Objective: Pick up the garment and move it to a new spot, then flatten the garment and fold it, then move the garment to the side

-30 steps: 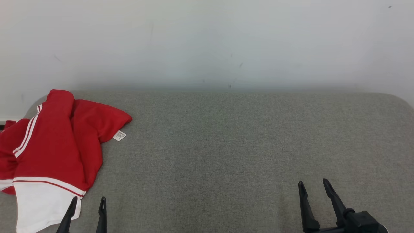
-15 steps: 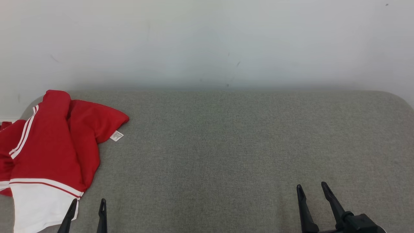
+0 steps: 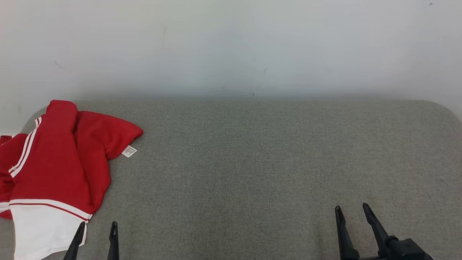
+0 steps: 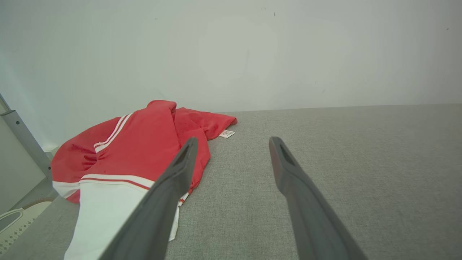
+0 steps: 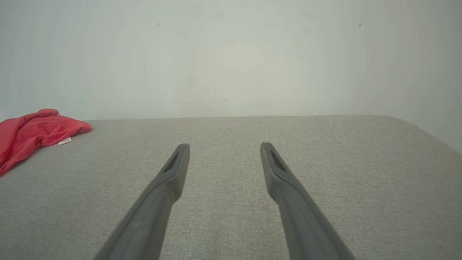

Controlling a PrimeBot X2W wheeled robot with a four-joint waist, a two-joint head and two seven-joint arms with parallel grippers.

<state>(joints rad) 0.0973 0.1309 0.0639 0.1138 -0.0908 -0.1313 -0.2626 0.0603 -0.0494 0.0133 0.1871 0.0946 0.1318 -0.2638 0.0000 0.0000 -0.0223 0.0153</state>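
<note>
The garment [image 3: 54, 169] is red with white stripes and a white lower panel, lying crumpled at the left end of the grey padded surface [image 3: 252, 162]; a small white label [image 3: 129, 151] sticks out on its right side. In the left wrist view the garment [image 4: 140, 144] lies ahead and to the left. My left gripper [image 3: 98, 227] stands open at the bottom left, just right of the white panel, nothing between its fingers. My right gripper [image 3: 352, 211] is open over bare fabric at the lower right, far from the garment [image 5: 32, 131].
A pale wall [image 3: 231, 47] runs along the back edge of the surface. The surface's far corners are rounded. Left of the surface, a grey metal post [image 4: 21, 139] and a white perforated object [image 4: 14, 224] sit below its edge.
The whole head view has shifted slightly, so the camera moved. Both grippers stay open and the garment lies as before.
</note>
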